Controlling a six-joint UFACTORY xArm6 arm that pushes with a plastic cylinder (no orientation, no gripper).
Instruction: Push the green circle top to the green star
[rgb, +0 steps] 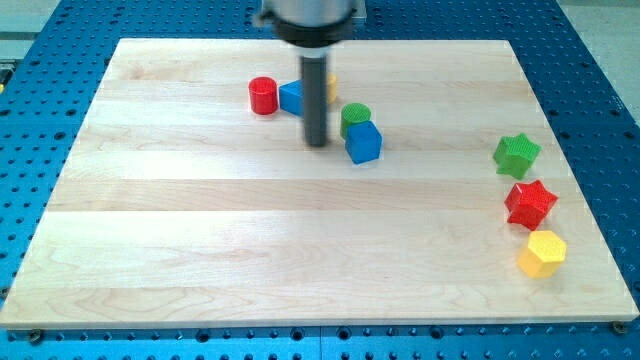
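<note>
The green circle (354, 117) sits above the middle of the wooden board (200, 250), touching a blue cube (364, 142) just below it. The green star (516, 154) lies near the view's right edge. My tip (317, 143) rests on the board just left of the green circle and the blue cube, a small gap from both. The rod rises from the tip to the arm's head at the view's top.
A red cylinder (263, 95) and a blue block (292, 97) sit left of the rod. A yellow block (330, 85) is mostly hidden behind the rod. A red star (530, 204) and a yellow hexagon (542, 252) lie below the green star.
</note>
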